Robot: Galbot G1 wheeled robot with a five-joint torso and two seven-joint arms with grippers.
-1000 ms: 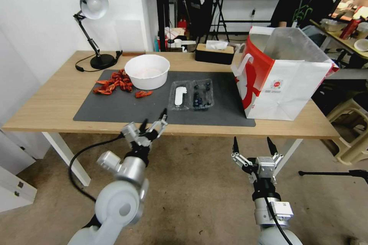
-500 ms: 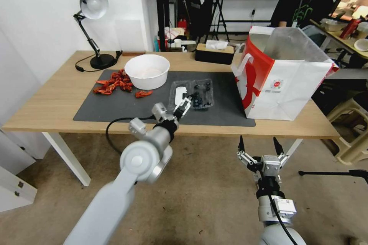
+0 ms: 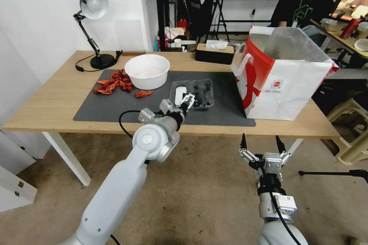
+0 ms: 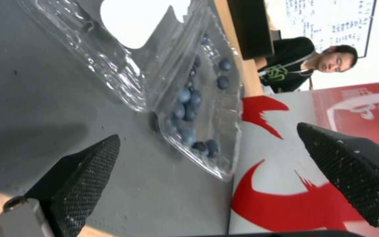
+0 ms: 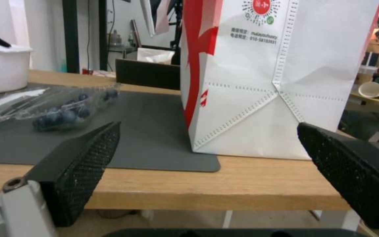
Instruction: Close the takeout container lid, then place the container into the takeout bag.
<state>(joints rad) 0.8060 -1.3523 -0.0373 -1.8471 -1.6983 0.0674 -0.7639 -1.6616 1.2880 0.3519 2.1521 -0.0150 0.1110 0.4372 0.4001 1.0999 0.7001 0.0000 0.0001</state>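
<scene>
Lying open on the grey mat (image 3: 115, 109), the takeout container (image 3: 191, 94) looks light, thin, flexy. Left gripper (image 3: 187, 102), jaws apart, hovers at its near edge; best nudge the lid (image 3: 179, 94) by its free rim. Right gripper (image 3: 263, 146) idles open, near side, below table (image 3: 46, 107).

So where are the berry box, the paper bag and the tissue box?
takeout container (image 3: 202, 93), head view, on the berry half.
takeout bag (image 3: 295, 88), head view, on its white front.
tissue box (image 3: 214, 55), head view, on its dark side.
</scene>
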